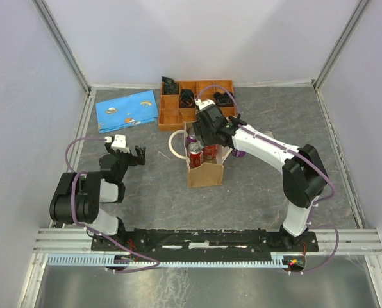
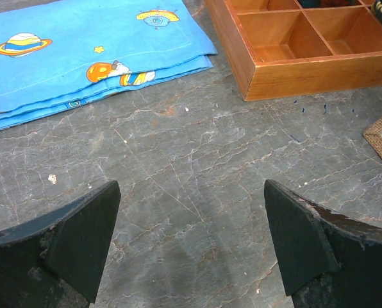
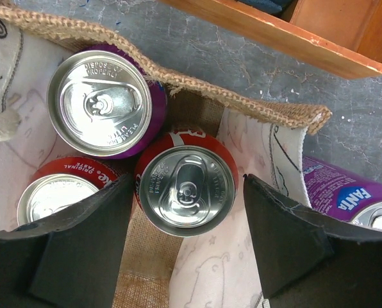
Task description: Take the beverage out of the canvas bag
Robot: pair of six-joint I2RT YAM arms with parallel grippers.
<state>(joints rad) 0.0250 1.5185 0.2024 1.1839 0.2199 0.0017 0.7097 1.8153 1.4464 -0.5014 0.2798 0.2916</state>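
Red can [image 3: 186, 190] sits centred between the right claw's [image 3: 186, 186] spread jaws, so I'd drop straight down, squeeze, and lift clear of the bag [image 3: 255, 106].

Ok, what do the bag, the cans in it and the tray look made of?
The bag: coarse woven fabric, burlap-like, judging by the rough frayed tan rim; pale printed lining inside. The cans: metal, probably aluminium, with shiny silver lids and pull tabs. The tray: apparently wood, smooth orange-brown finish, faint grain.
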